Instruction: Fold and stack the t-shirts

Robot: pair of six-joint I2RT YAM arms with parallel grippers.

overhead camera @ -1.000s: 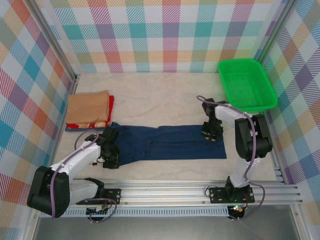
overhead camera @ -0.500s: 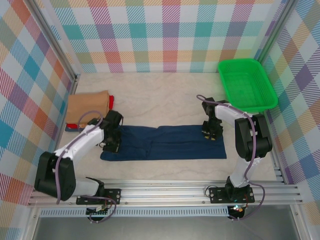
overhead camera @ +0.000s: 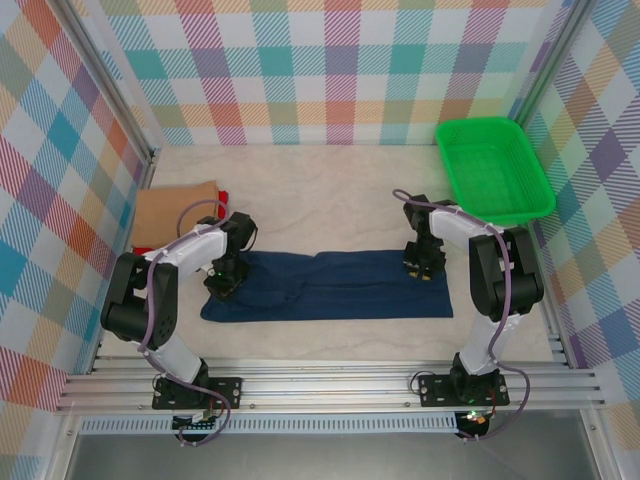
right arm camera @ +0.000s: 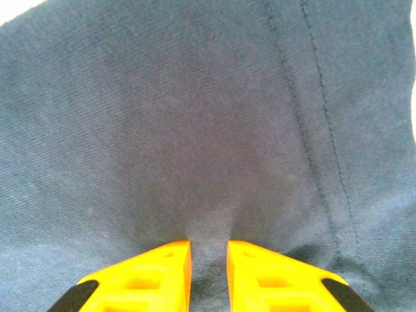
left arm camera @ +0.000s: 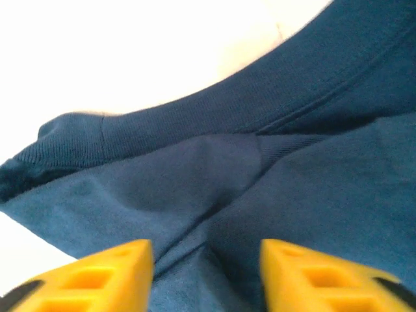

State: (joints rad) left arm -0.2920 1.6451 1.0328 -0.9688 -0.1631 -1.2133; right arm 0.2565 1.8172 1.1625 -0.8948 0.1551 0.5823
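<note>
A folded tan t-shirt (overhead camera: 175,212) was seen at the left edge of the table (overhead camera: 330,200). Beside it, the left gripper (overhead camera: 221,284) was held, jaws apart, over the collar end of the navy t-shirt (overhead camera: 330,285), laid out as 1 long strip. Its right end was under the slightly open jaws of the right gripper (overhead camera: 425,268). A green basket (overhead camera: 495,170) was set far right

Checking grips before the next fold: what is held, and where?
Right gripper is over the navy shirt near its right end, jaws slightly open, holding nothing. Left gripper stands open over the collar, holding nothing.
</note>
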